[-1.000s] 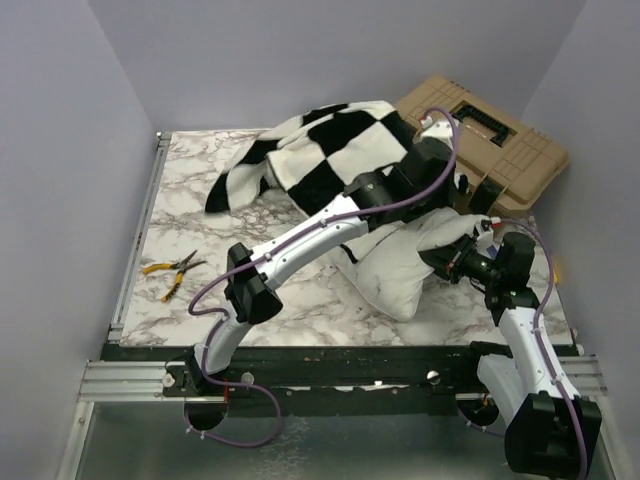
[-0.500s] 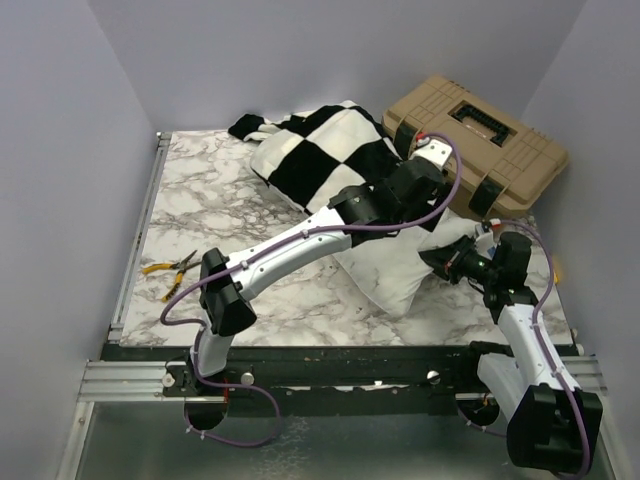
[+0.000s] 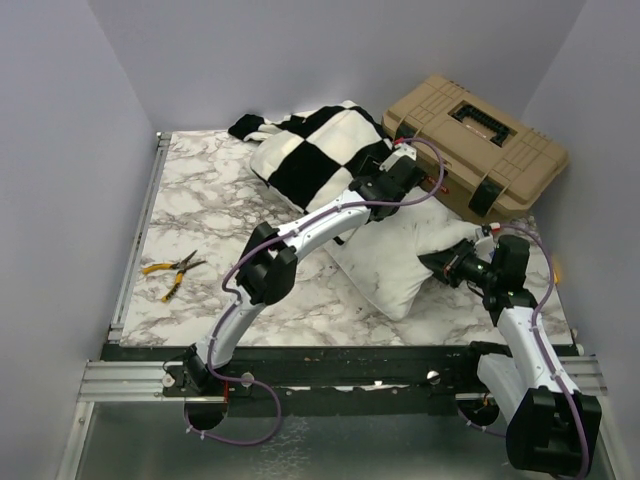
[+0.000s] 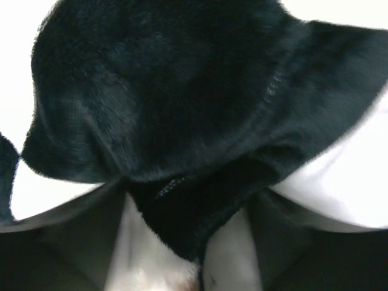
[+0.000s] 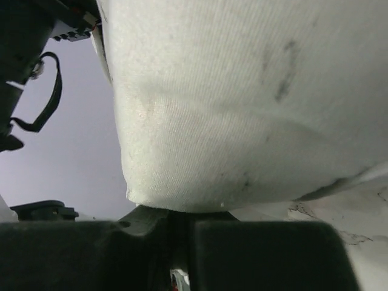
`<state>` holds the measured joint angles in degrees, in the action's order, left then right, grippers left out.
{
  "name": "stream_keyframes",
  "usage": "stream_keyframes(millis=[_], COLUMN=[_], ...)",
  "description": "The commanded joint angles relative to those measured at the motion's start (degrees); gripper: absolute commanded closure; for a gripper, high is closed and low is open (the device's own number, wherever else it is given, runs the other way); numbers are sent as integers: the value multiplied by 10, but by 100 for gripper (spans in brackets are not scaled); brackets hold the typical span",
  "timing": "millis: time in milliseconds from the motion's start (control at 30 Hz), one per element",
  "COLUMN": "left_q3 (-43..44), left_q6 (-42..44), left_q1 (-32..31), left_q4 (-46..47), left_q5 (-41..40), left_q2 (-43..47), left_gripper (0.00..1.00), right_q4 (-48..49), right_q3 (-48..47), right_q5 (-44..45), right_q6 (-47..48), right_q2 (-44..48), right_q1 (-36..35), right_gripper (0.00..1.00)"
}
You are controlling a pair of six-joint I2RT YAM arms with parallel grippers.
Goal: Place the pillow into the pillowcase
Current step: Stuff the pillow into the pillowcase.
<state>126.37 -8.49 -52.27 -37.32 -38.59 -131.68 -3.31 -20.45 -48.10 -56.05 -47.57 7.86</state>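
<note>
1. Left gripper (image 4: 185, 200): jaws spread, with a black fold of the pillowcase (image 3: 320, 150) lying loose between the fingers, not pinched; a second ago it clamps that cloth and holds it lifted
2. Right gripper (image 3: 432, 263): pressed together on the near-right corner of the pillow (image 3: 400, 260), same grip as before
3. Pillowcase now slumps in a heap at the far side of the table (image 3: 200, 210), draped over the pillow's far end, just beside the tan toolbox (image 3: 480, 130); earlier it fans up and out to the left
4. Pillow lies diagonally mid-right, near half bare white, barely shifted
5. Left arm's elbow sits closer in, wrist further back than before
6. Judgement: one pull is over, the case covers only the far end, and the left needs a fresh hold on the hem
7. Pliers (image 3: 172, 270) at the left, unmoved
</note>
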Motion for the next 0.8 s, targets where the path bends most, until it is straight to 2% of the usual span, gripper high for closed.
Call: stream_keyframes(millis=[0, 100, 133, 200, 267, 333, 400, 467, 600, 733, 767], left_q3=[17, -11, -22, -46, -68, -90, -108, -125, -147, -147, -145], left_q6=[20, 21, 24, 25, 23, 18, 12, 16, 38, 75, 81], left_q1=[26, 26, 27, 26, 25, 23, 21, 18, 18, 15, 13], left_q4=[-5, -1, 0, 4, 5, 6, 4, -1, -17, -35, -37], left_q5=[-66, -75, -64, -23, 39, 92, 110, 100, 25, 17, 20], left_q2=[-3, 27, 41, 69, 98, 129, 153, 176, 217, 238, 241], left_gripper=[53, 95, 100, 100, 100, 100, 100, 100, 100, 100, 100], right_q4=[-89, -115, -111, -88, -20, 89, 140, 154, 200, 292, 325], right_q3=[-17, -3, 6, 25, 53, 80, 77, 56, 38, 37, 38], right_q5=[57, 91, 97, 99, 80, 44, 28, 18, 24, 28, 25], right_q6=[47, 39, 30, 7, -31, -67, -66, -49, -50, -74, -82], right_q2=[14, 37, 43, 50, 44, 18, -24, -67, -121, -182, -196], right_q1=[-5, -5, -5, -5, -5, -5, -6, -7, -9, -24, -31], right_gripper=[69, 24, 13, 2, 0, 0, 0, 0, 0, 1, 4])
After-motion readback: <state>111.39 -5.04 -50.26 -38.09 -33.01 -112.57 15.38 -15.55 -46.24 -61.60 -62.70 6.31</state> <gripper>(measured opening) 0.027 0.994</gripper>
